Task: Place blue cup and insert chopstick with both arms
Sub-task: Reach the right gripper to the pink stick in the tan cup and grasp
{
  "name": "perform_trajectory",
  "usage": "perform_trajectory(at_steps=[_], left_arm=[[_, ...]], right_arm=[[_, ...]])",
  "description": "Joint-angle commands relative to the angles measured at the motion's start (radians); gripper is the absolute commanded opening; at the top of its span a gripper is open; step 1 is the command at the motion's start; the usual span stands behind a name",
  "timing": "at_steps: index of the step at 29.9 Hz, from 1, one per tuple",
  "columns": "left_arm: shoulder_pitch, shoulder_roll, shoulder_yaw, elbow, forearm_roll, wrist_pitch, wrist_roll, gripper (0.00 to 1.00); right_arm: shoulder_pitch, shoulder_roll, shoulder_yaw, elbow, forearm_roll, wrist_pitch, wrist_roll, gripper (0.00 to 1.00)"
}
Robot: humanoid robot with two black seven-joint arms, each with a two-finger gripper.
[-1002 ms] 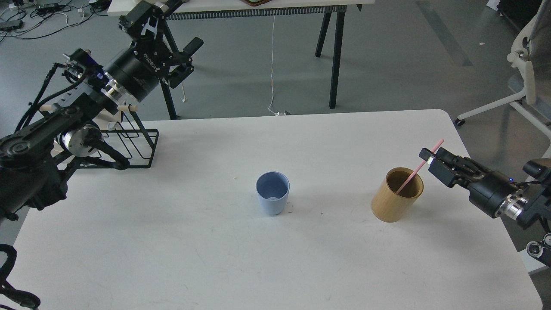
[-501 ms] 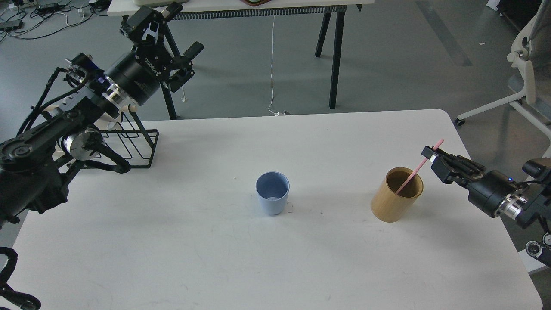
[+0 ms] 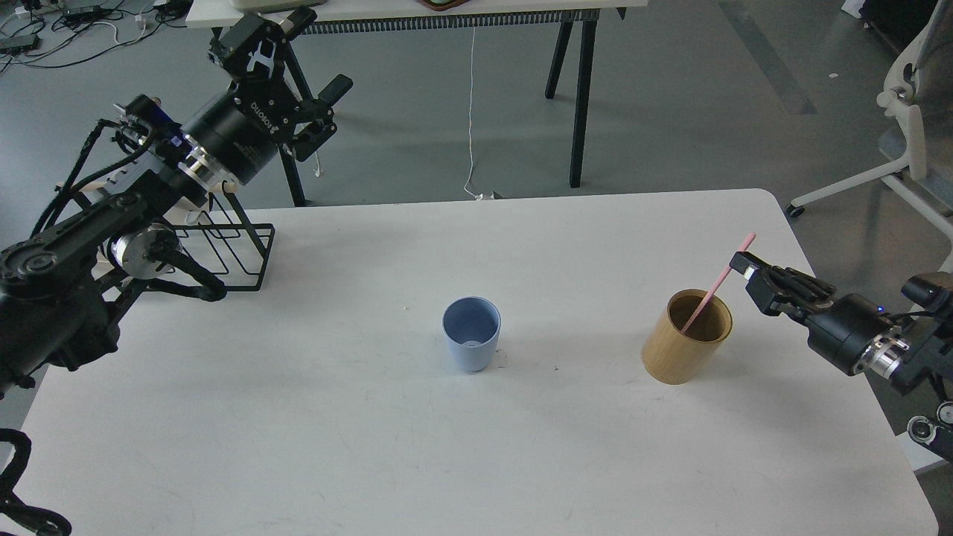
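The blue cup [image 3: 471,344] stands upright and empty at the middle of the white table [image 3: 476,461]. The pink chopstick [image 3: 716,286] leans in the tan wooden holder [image 3: 686,339] at the right, its upper end sticking out toward the right. My right gripper [image 3: 743,269] comes in from the right edge, and its fingertips sit at the stick's upper part, closed on it. My left gripper [image 3: 322,48] is open and empty. It is held high beyond the table's far left corner, far from the cup.
A black wire rack [image 3: 242,257] with a pale wooden rod stands at the table's far left, partly behind my left arm. A second table's black legs [image 3: 581,97] stand behind, and a white office chair [image 3: 904,141] is at the right.
The chopstick has tilted more upright, its top shifting left at my right gripper's tips, and the fingers look narrower. My left arm has shifted slightly.
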Motion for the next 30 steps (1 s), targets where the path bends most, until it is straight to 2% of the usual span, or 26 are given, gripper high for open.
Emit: perform_trajectory(at_steps=[1,12,17,30], left_arm=[[0.003,0.0,-0.001,0.0,0.0,0.0,0.0,0.92],[0.015,0.0,-0.001,0.0,0.0,0.0,0.0,0.93],[0.021,0.002,-0.001,0.0,0.0,0.0,0.0,0.93],[0.023,0.002,-0.001,0.003,0.0,0.0,0.0,0.94]], right_arm=[[0.0,0.001,0.0,-0.001,0.001,0.0,0.0,0.13],[0.001,0.03,0.002,-0.012,0.001,0.0,0.0,0.17],[0.017,0.048,0.0,-0.015,0.001,0.0,0.0,0.22],[0.032,0.076,-0.002,-0.061,0.001,0.0,0.0,0.22]])
